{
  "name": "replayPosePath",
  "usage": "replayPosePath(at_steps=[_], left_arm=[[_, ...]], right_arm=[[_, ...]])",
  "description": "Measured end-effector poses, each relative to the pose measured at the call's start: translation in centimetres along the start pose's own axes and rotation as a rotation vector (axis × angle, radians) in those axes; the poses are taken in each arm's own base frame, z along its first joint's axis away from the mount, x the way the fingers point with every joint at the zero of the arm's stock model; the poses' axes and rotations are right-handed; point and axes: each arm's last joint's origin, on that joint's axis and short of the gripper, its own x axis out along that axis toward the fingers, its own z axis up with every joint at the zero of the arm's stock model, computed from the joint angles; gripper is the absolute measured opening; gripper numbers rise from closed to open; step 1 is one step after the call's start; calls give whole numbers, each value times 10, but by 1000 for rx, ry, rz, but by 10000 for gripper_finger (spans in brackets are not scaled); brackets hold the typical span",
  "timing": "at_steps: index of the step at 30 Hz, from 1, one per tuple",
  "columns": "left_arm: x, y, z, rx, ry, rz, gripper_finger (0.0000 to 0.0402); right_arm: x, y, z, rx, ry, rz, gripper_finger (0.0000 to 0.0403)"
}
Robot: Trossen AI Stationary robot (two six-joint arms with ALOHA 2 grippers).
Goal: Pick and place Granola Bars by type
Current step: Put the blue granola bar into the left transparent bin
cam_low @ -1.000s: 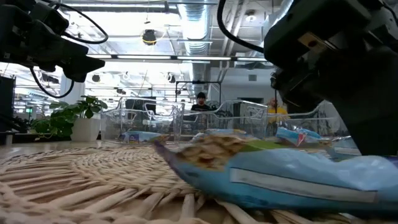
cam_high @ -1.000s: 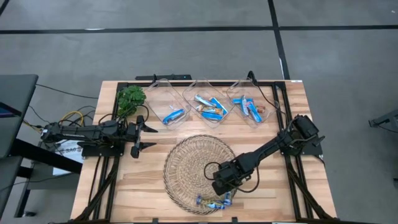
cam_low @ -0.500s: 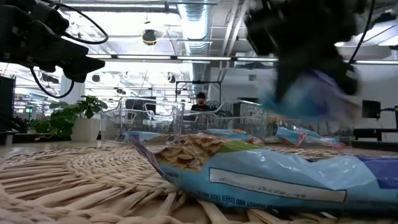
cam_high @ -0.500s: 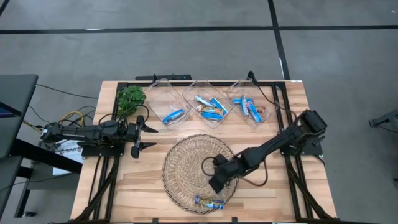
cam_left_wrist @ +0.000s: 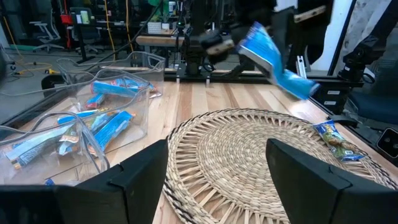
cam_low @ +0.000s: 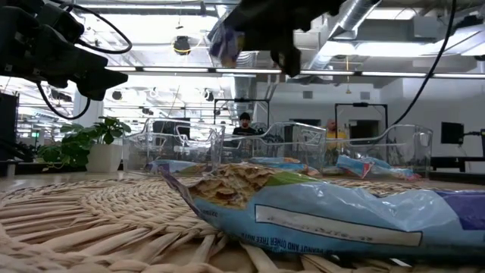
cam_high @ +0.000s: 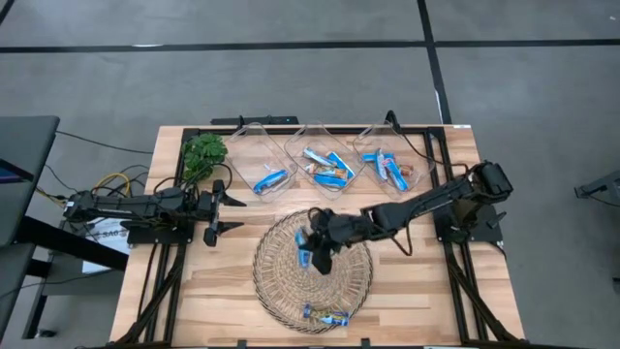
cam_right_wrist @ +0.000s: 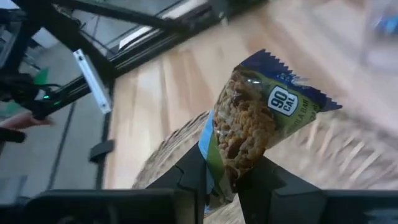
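Note:
My right gripper [cam_high: 312,248] hovers over the round wicker tray [cam_high: 281,291], shut on a granola bar [cam_right_wrist: 261,121] in a blue wrapper with green and a granola picture. In the left wrist view this bar [cam_left_wrist: 273,59] hangs high above the tray [cam_left_wrist: 249,162]. One more blue-white bar [cam_high: 325,314] lies flat on the tray near its near rim, large in the low view [cam_low: 303,212]. Other bars lie in three clear bins [cam_high: 325,167] along the far edge. My left gripper [cam_high: 218,213] waits open at the table's left, clear of everything. My right gripper pinches one end of the bar's wrapper [cam_right_wrist: 224,163] between its two fingers [cam_right_wrist: 193,177]. The rest of the bar sticks out past the fingertips. The bar is lifted clear above the tray [cam_low: 227,38], touching nothing else.
A small green plant [cam_high: 204,153] stands at the far left corner beside the left bin [cam_high: 263,160]. The right bin [cam_high: 387,167] holds several bars. Bare wood lies to the tray's left and right. A person [cam_low: 244,121] shows in the room beyond the table.
My right gripper has risen from the near rim of the tray, carrying one bar with it, and has swung toward the table's far and left side, ending over the tray's middle. The bar is now lifted clear. One bar stays on the tray.

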Motion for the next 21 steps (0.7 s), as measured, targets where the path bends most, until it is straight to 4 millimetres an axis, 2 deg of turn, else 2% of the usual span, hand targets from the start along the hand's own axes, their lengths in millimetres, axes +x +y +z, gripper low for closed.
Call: replayPosePath(at_steps=[12, 17, 21], left_arm=[[0, 0, 1, 26, -8, 4, 265], [-1, 0, 16, 19, -168, 10, 265], [-2, 0, 20, -41, -194, 2, 265]], right_arm=[[2, -40, 28, -95, -82, -77, 60], [2, -50, 33, -109, -89, -99, 60], [2, -54, 35, -135, -89, -104, 60]])
